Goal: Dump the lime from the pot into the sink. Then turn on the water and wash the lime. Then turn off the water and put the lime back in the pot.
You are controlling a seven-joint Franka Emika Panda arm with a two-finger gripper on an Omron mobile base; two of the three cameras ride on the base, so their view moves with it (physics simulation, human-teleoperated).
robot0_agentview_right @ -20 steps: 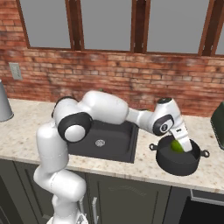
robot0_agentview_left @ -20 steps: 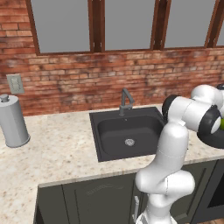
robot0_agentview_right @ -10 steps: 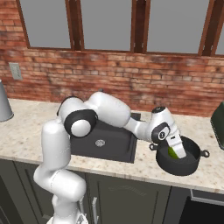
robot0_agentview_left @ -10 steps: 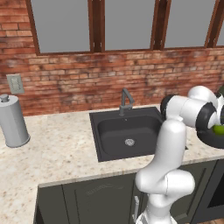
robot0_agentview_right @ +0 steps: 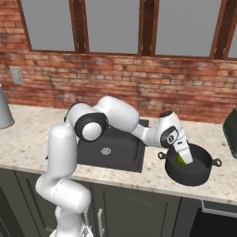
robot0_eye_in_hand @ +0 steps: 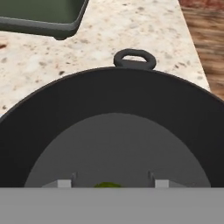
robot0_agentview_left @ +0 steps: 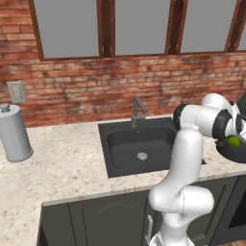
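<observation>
In the left base view, the lime point(robot0_agentview_left: 234, 141) sits in the pot point(robot0_agentview_left: 236, 153) at the right edge. In the right base view, the gripper point(robot0_agentview_right: 183, 159) reaches inside the pot. In the hand view, the lime lies at the bottom centre, between the spread fingertips point(robot0_eye_in_hand: 65, 182).

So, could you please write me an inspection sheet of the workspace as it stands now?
Surface: speckled beige counter.
Job's things: lime down inside the pot, right of the sink; faucet shows no water.
Clutter: grey canister at far left; green tray beyond the pot.
Grippers: gripper lowered into the pot, lime between its fingers; grip cannot be told.
Cables: nothing seen.
Surroundings: brick wall, windows, wall outlet.
</observation>
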